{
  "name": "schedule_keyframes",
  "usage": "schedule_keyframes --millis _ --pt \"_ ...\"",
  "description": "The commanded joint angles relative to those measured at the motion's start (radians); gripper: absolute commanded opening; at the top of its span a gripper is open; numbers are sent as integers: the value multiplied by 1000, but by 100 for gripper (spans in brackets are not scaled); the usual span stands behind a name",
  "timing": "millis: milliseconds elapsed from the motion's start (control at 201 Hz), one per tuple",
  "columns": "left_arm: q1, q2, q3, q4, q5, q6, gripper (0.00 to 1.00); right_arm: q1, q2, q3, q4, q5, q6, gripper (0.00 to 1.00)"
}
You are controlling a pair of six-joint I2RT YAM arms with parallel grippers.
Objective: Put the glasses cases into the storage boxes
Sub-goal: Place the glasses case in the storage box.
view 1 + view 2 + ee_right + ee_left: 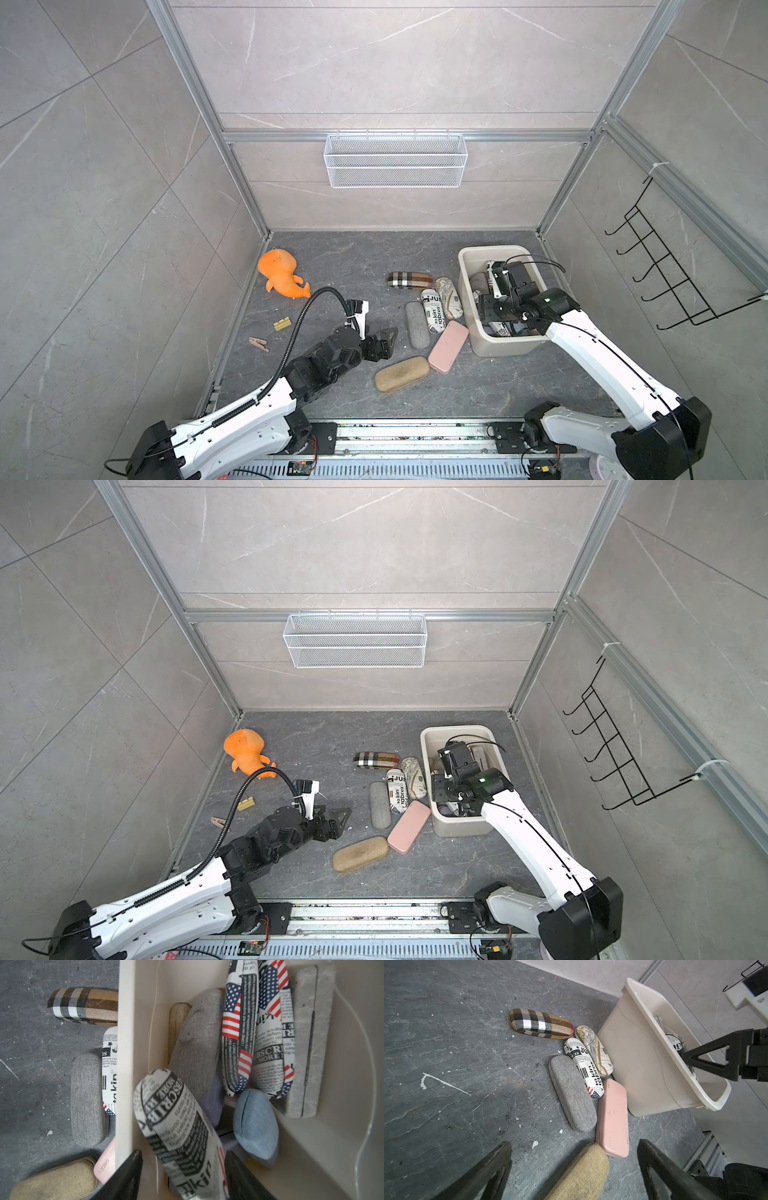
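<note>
The right gripper (184,1152) is pictured inside the rim of the tub (503,347), with a newsprint case (178,1126) standing between its jaws; whether the case is gripped or loose cannot be told. Below it, a blue case (255,1126) and two flag-print cases (270,1032) are seen piled with others in the tub. Six cases are left on the dark floor (340,257) beside the tub (the map-print and pink ones nearest its wall): a plaid case (409,279), a map-print case (449,297), a second newsprint case (432,309), a grey case (417,330), a pink case (449,347) and a tan case (402,374). The left gripper (574,1142) is held near the tan case, its jaws spread wide and nothing held between them. An orange toy (282,278) is seen well apart, at the floor's edge.
</note>
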Motion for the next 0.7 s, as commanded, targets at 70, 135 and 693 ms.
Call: schedule_keyframes --millis 70,135,693 --pt "0 25 40 30 24 -13 96 7 -10 73 12 82 -1 51" --pt "1 33 40 37 27 -19 96 6 4 66 30 117 1 37" --pt "-16 205 131 -133 129 2 89 5 19 -151 127 55 73 29"
